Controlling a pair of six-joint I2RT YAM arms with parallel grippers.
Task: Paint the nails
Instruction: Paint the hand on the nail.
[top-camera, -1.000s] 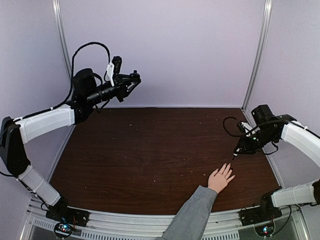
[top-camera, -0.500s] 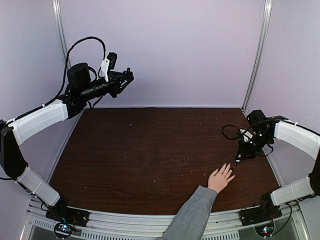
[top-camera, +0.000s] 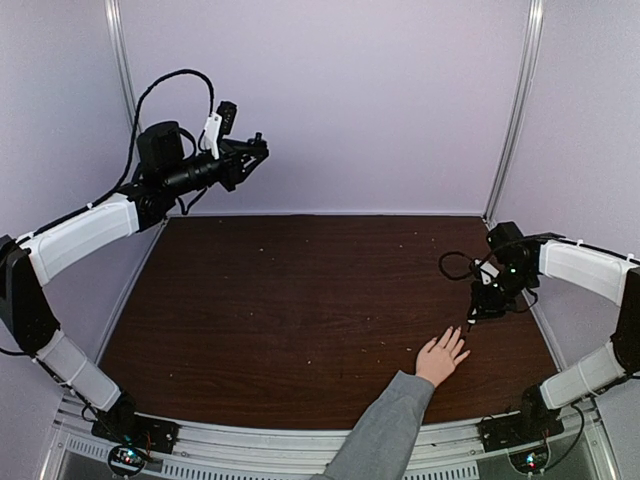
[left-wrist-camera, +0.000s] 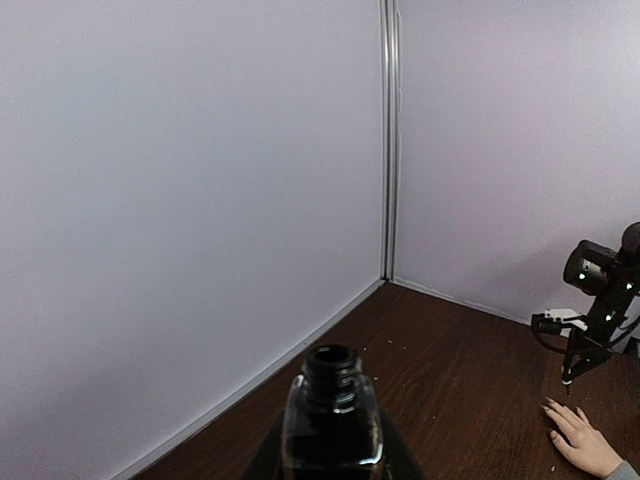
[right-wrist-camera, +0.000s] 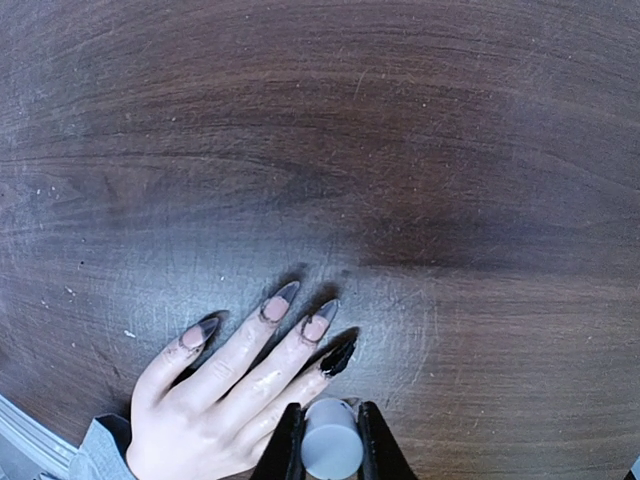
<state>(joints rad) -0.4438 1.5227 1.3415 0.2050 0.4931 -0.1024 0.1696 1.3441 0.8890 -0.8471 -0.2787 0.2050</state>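
Right wrist: right end effector (right-wrist-camera: 330, 446) clamps brush cap (right-wrist-camera: 332, 462); nails (right-wrist-camera: 316, 326) just beyond.

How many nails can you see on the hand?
4: left nail, two middle nails, black nail by the right tool. A fifth may be hidden.

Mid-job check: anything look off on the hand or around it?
Coverage looks unfinished. The nail nearest the brush cap, held in the right gripper, is fully black; three other nails are still unpainted, the dark table showing through their clear tips.
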